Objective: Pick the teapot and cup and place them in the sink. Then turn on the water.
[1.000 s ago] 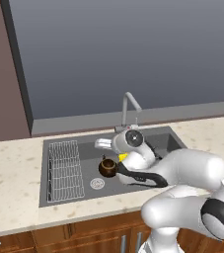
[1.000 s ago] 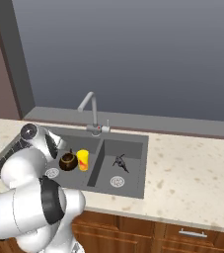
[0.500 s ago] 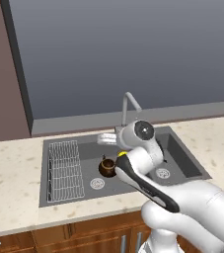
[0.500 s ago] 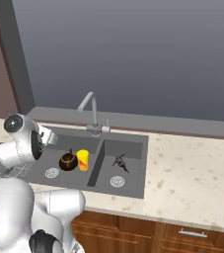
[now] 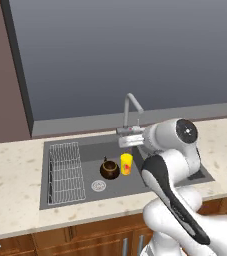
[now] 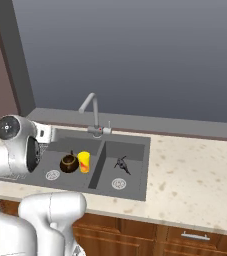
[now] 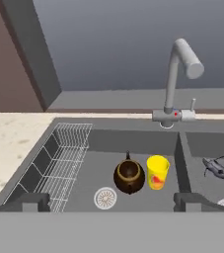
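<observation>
Teapot [image 7: 129, 176] and cup [image 7: 157, 172] both stand upright in the left basin of the sink [image 5: 85, 150], just beside each other, between the round drain [image 7: 105, 197] and the basin divider; wire rack [image 7: 64, 158] to their left. Same pair in the base views: teapot [image 5: 109, 168], cup [image 5: 126, 163]; teapot [image 6: 69, 163], cup [image 6: 84, 161]. Placing part of the task looks done.

Change over the last second: arm has swung up and away from the basin, so that the cup, earlier partly hidden behind the wrist, now stands clear. Pincer [image 5: 130, 137] has risen and drawn back, well short of the faucet [image 7: 175, 84]; jaws wide apart, holding nothing. Its tips [image 7: 34, 201] in the hand view frame the basin from above and behind.

No stream falls from the spout, so water is still off. Judgement: remaining step is the tap. The small lever [image 7: 192, 105] on the faucet base, upright just right of the neck, is the likely target; the pincer needs to reach it without knocking the spout round
</observation>
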Tool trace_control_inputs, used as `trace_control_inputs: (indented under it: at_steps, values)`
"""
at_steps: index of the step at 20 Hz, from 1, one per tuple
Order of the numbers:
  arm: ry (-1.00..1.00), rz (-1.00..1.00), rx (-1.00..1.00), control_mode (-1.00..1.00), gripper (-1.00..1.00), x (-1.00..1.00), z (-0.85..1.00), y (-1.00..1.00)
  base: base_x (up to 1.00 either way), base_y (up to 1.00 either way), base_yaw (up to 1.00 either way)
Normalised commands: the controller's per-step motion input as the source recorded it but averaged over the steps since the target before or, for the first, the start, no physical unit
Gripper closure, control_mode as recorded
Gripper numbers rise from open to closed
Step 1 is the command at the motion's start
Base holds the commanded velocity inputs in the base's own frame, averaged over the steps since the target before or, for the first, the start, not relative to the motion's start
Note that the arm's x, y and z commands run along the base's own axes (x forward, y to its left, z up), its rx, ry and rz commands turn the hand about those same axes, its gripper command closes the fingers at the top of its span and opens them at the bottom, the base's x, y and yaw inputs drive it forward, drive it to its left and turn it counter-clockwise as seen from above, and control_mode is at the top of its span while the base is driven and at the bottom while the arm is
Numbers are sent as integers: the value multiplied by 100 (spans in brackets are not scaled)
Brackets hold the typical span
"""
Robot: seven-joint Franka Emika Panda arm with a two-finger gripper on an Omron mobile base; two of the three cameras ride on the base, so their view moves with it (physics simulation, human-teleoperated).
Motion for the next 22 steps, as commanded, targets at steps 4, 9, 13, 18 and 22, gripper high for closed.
trace_control_inputs:
  at_steps: [4, 9, 13, 18, 22]
  values:
    - [-14, 22, -1, -100, -100, -46, 66, -89, 0, 0, 0]
    - [-7, 21, -6, -100, -100, -54, 20, -95, 0, 0, 0]
    - [-2, 24, -13, -100, -100, -36, -2, -78, 0, 0, 0]
    - [-1, 28, -16, -100, -100, -19, -30, -68, 0, 0, 0]
    - [-12, 40, -17, -100, -100, -4, -34, -26, 0, 0, 0]
